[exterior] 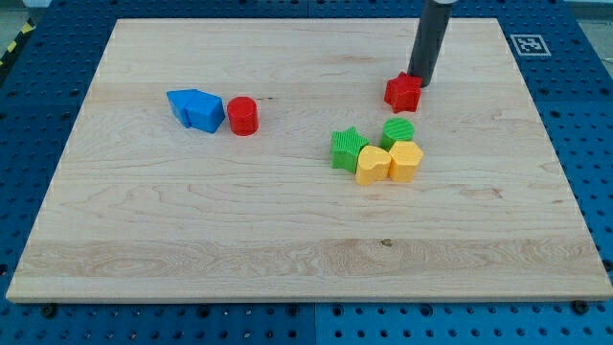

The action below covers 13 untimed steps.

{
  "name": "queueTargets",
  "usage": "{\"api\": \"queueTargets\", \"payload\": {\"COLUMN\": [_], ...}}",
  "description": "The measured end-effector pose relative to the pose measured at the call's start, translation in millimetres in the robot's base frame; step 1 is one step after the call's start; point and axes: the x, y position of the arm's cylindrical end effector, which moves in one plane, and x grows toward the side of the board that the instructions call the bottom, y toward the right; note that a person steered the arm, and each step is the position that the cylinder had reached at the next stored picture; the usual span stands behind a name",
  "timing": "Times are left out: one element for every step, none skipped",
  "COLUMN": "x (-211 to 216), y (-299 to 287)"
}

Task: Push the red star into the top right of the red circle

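Note:
The red star (403, 93) lies on the wooden board at the view's upper right of centre. The red circle (242, 116) stands far to its left, at the view's upper left of centre. My tip (421, 80) is just at the star's upper right edge, touching it or nearly so. The dark rod rises from there out of the view's top.
Two blue blocks (196, 108) lie together, touching the red circle's left side. Below the star is a cluster: a green star (348, 149), a green circle (398, 131), a yellow heart (372, 165) and a yellow hexagon-like block (406, 161). The board's edge (306, 299) meets a blue pegboard surround.

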Motion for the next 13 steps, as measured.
{"api": "queueTargets", "payload": {"x": [21.1, 37.8, 42.6, 46.6, 46.6, 46.5, 46.6, 46.5, 51.2, 63.6, 70.6, 85.2, 85.9], "y": [0.0, 0.0, 15.0, 27.0, 1.5, -40.6, -80.7, -109.1, -119.1, -119.1, -115.4, -108.0, -119.3]}}
